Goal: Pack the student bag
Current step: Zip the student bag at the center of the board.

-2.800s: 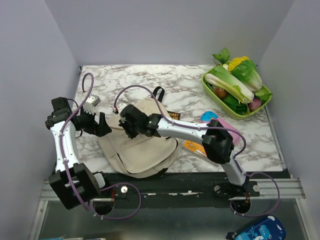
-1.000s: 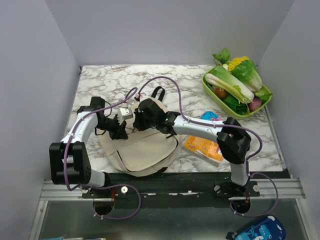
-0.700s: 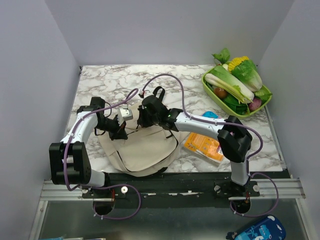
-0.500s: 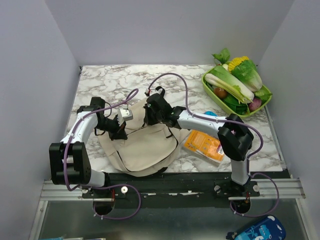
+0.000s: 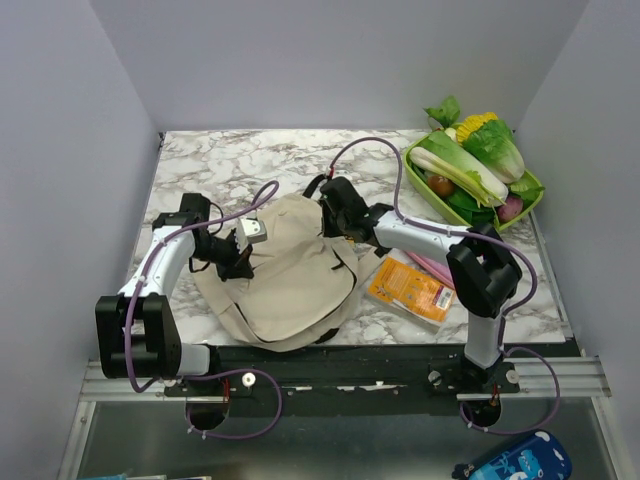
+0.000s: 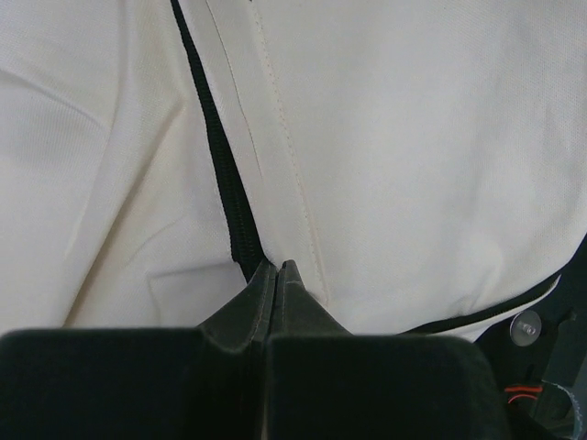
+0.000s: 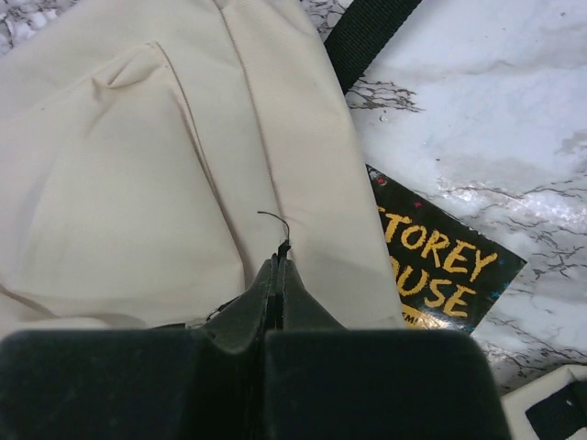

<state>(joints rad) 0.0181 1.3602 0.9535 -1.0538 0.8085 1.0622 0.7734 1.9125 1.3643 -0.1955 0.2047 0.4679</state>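
Observation:
The student bag [image 5: 290, 285] is a cream fabric backpack with black trim, lying flat in the middle of the marble table. At the bag's left side my left gripper [image 5: 243, 264] is shut, and in the left wrist view its tips [image 6: 276, 267] meet on the black zipper line [image 6: 215, 156] and the cream cloth [image 6: 413, 137]. My right gripper [image 5: 334, 216] is at the bag's far right corner. In the right wrist view it [image 7: 282, 257] is shut on a thin black tab of the bag [image 7: 119, 183].
A black book with yellow letters [image 7: 445, 266] lies half under the bag's edge, next to a black strap [image 7: 367, 37]. An orange book [image 5: 410, 288] lies right of the bag. A green tray [image 5: 520, 215] of vegetables stands at the back right.
My right gripper has travelled right along the bag's top edge, still shut, and the cloth has spread out behind it. My left gripper has closed at the bag's left side.

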